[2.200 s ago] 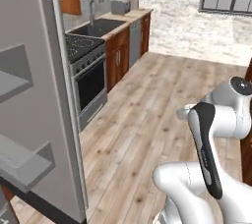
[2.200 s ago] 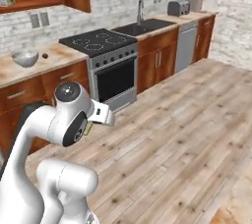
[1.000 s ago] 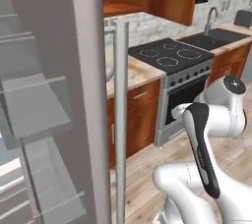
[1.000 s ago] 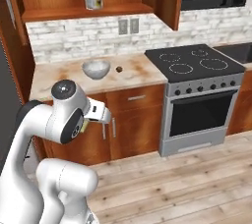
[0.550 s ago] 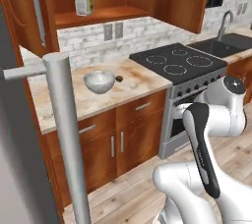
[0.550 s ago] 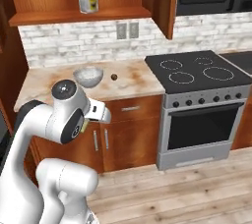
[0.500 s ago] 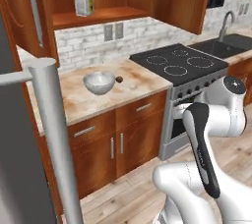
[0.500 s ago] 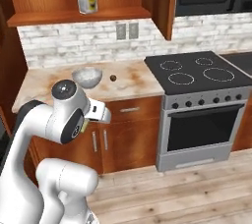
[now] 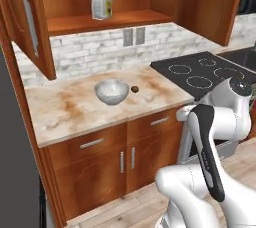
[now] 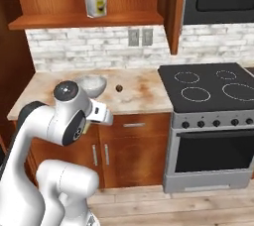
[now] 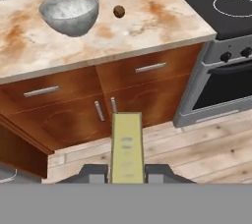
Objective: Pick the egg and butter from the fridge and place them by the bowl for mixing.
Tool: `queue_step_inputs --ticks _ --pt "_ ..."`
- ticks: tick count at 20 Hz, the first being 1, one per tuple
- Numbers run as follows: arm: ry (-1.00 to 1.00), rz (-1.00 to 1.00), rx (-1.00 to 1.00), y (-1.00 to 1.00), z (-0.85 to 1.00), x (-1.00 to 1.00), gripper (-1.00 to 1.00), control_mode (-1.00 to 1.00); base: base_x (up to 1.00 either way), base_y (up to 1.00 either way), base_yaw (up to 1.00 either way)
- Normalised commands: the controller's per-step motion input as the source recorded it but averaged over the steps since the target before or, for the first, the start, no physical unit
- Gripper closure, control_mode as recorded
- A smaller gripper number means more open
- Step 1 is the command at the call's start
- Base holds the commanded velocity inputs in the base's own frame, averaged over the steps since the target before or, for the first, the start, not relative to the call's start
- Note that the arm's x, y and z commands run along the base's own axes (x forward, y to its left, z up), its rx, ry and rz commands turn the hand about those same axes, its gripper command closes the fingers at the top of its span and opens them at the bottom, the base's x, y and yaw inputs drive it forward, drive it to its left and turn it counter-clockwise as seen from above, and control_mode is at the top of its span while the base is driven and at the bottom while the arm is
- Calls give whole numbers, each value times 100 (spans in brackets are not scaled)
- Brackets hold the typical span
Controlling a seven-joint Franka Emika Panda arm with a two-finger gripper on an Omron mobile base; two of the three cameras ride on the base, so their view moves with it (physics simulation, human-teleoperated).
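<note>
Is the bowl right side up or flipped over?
Right side up. The bowl sits on the counter with its open rim facing up, beside the egg.

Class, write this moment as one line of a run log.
phase: carrying | claw: shut on butter | egg: on counter beside bowl | next: likely set butter by bowl

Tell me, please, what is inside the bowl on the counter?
The bowl looks empty: only its speckled grey-white inner wall shows. Its near rim hides the lowest part of the bottom. The egg lies outside it, apart, on the counter.
</note>
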Motion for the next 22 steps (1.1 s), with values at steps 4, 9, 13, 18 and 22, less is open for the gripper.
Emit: queue_step_inputs --ticks 4,9,13,18,22 --pt "0 0 0 0 0 0 100 100 61 -16 44" --pt "0 0 0 0 0 0 100 100 64 -34 18" --pt "0 0 0 0 0 0 100 100 60 -41 11" --pt "0 0 0 0 0 0 100 100 58 -33 20" --pt "0 0 0 0 0 0 100 100 48 -32 23"
